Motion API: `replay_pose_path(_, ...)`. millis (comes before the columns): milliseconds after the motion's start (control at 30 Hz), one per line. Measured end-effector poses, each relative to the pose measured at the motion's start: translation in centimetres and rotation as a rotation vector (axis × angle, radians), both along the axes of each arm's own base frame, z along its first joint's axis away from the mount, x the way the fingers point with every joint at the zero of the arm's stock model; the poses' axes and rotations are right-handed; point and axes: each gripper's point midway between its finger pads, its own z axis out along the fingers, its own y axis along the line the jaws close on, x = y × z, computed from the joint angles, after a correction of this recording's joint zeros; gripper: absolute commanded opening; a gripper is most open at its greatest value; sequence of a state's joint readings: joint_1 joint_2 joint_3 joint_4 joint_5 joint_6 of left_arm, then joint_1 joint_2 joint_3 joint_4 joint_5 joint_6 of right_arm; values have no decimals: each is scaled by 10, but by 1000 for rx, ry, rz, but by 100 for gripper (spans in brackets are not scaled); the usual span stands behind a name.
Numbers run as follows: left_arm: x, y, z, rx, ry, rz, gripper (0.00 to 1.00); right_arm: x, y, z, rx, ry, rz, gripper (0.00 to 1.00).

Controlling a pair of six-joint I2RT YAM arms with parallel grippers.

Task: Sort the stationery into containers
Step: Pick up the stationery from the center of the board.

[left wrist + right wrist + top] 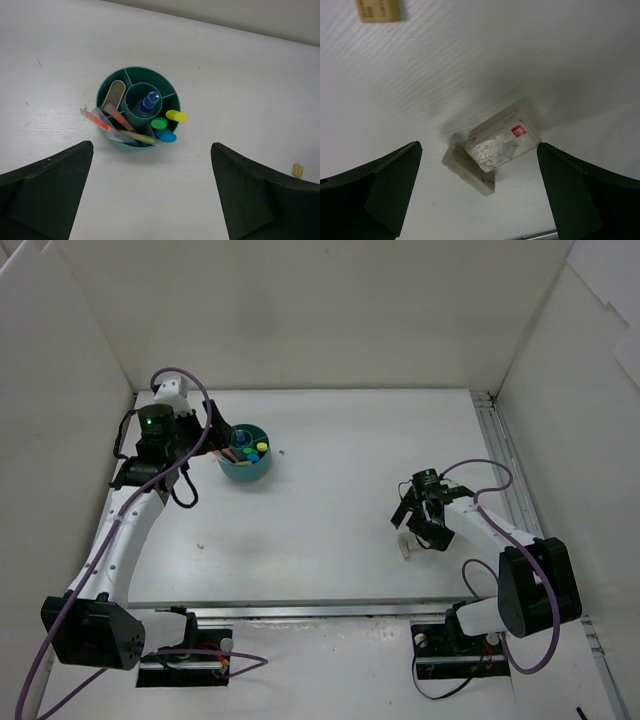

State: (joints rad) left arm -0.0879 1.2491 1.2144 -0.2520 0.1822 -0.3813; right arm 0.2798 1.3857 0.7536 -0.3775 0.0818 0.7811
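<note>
Three highlighters [159, 123], pens [120, 125], bottle [149, 102], perhaps eraser [115, 95] in teal tub [145, 69], left claw [152, 150] spread, right claw [480, 150] spread

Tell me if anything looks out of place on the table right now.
Three erasers lie loose on the table instead of in the teal tub: two white erasers below the open right hand, and a tan eraser a little beyond it. In the tub, the pens lean out over the rim.

Wide gap separates teal tub [245, 472] from white eraser [405, 548].
</note>
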Motion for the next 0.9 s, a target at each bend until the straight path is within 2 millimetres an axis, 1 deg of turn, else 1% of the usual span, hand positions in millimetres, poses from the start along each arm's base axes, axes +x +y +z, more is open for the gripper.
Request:
replay_pose_path(100,-9,-6,-9,-1,26,-19,100,-12,-11,-8,-1,31,-76,98)
replay_pose_path(167,-13,-9,-17,-4,47,-29,99,-20,-16,-11,-3,45,-122,95)
replay_pose_path(200,-15,-10,-21,-4,57,-31,100,-22,-18,-12,-4,49,-141,90)
replay_pose_path(267,-17,-11,-26,-6,71,-37,99,-23,-20,-12,0,48,-172,83)
replay_pose_path(300,-18,-12,-27,-8,78,-41,99,-22,-20,-12,3,44,-186,77)
replay_pose_path(367,-18,-15,-28,-11,79,-51,99,-21,-19,-12,8,40,-203,69)
replay_pose_path(400,-18,-16,-28,-11,78,-53,100,-21,-19,-12,10,39,-210,61)
replay_pose_path(500,-18,-18,-29,-11,83,-60,100,-20,-19,-13,10,41,-224,52)
replay_pose_path(633,-14,-19,-27,-12,83,-65,100,-20,-19,-16,8,52,-232,52)
replay_pose_path(700,-14,-19,-23,-13,75,-64,100,-19,-19,-17,4,60,-232,58)
replay_pose_path(767,-14,-19,-21,-13,67,-64,100,-15,-18,-18,-3,75,-228,55)
replay_pose_path(800,-15,-19,-19,-14,63,-64,100,-11,-18,-19,-7,81,-225,46)
replay_pose_path(833,-16,-18,-17,-13,58,-61,100,-7,-17,-19,-10,87,-218,40)
replay_pose_path(867,-16,-17,-16,-12,53,-58,100,-4,-16,-20,-14,90,-210,30)
replay_pose_path(900,-17,-17,-13,-11,46,-55,100,-1,-15,-20,-17,93,-201,17)
